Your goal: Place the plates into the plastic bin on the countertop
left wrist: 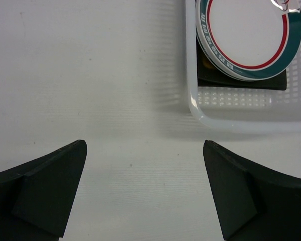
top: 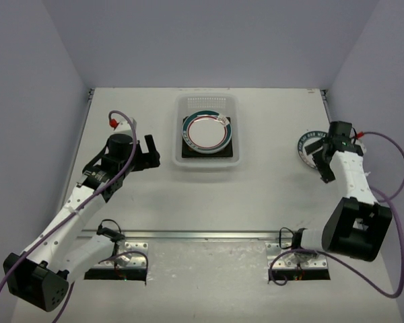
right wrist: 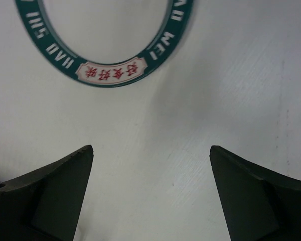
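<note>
So there's 1 round green-rimmed plate [top: 310, 144] not in the plastic bin [top: 177, 138] yet. It's lying flat on the white countertop [top: 256, 202], well off to the bin's right, and the right arm is clearly the nearer 1. In the right wrist view the plate's lettered rim [right wrist: 108, 73] sits straight ahead of the right gripper [right wrist: 150, 148], just past the fingertips and a bit left of center. It's round, so there's no long axis to line up with, only the near edge to get under or pinch. The right jaws are spread as wide as they go with nothing between them. That arm reaches forward with its wrist angled in toward the plate. How high it hangs above the rim I can't tell. The left gripper [left wrist: 143, 143] is wide open and empty too, parked beside the bin's left wall [left wrist: 241, 124]. Inside the bin, a round teal-and-red-banded plate [left wrist: 246, 35] is stacked on a dark square plate [left wrist: 241, 83].
</note>
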### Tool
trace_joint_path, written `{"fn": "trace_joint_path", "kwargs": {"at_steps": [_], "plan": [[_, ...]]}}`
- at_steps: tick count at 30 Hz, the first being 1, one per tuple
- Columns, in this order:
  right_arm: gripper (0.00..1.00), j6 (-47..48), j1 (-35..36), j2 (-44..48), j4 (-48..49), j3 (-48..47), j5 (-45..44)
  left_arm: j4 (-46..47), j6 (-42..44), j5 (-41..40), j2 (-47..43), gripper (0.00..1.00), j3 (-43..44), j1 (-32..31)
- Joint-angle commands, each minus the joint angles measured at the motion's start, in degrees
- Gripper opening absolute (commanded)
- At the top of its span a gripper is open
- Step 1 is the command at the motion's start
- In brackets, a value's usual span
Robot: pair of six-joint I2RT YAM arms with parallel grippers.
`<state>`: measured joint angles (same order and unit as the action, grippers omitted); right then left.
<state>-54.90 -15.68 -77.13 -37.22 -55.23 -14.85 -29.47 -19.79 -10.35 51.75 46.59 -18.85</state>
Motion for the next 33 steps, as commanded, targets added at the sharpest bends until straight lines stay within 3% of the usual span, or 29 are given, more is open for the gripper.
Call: {"fn": "trace_joint_path", "kwargs": {"at_steps": [1, 5, 7, 11, 16, 22, 25, 29, 31, 32, 33], "plan": [[0.99, -17.41, -6.01, 6.22, 13.37, 13.67, 1.80, 1.77, 0.46, 0.94, -1.34, 1.00, 0.70, -1.14], [0.99, -19.27, -6.86, 13.79, 39.21, 31.52, 1.26, 1.78, 0.54, 1.20, -1.54, 1.00, 0.61, -2.02], [0.99, -18.30, -9.25, 12.88, 47.18, 34.46, 5.73, 1.70, 0.63, 1.31, -1.47, 1.00, 0.59, -2.53], [0.98, -15.69, -11.57, 4.99, 50.78, 31.79, 9.48, 1.79, 0.63, 1.21, -1.91, 1.00, 0.52, -3.38], [0.95, -17.37, -13.62, 0.56, 64.98, 36.97, 12.64, 1.95, 0.81, 1.64, -1.91, 1.00, 0.51, -3.93], [0.89, -19.87, -14.09, -6.08, 67.62, 35.62, 12.18, 1.81, 0.81, 1.59, -1.65, 1.00, 0.52, -4.32], [0.79, -20.11, -14.29, -9.47, 67.71, 33.17, 12.32, 1.78, 0.81, 1.56, -1.38, 1.00, 0.53, -4.53], [0.53, -23.15, -14.29, -13.01, 66.66, 31.90, 13.36, 1.43, 0.81, 1.47, -1.03, 1.00, 0.78, -4.53], [0.36, -23.90, -14.29, -14.12, 66.28, 31.79, 13.33, 1.26, 0.81, 1.29, -0.83, 1.00, 0.90, -4.53], [0.32, -24.08, -14.29, -14.44, 66.22, 31.93, 13.22, 1.26, 0.81, 1.29, -0.77, 1.00, 0.96, -4.50], [0.22, -24.34, -14.29, -14.77, 66.22, 32.14, 13.02, 1.28, 0.81, 1.29, -0.77, 1.00, 0.96, -4.46]]}}
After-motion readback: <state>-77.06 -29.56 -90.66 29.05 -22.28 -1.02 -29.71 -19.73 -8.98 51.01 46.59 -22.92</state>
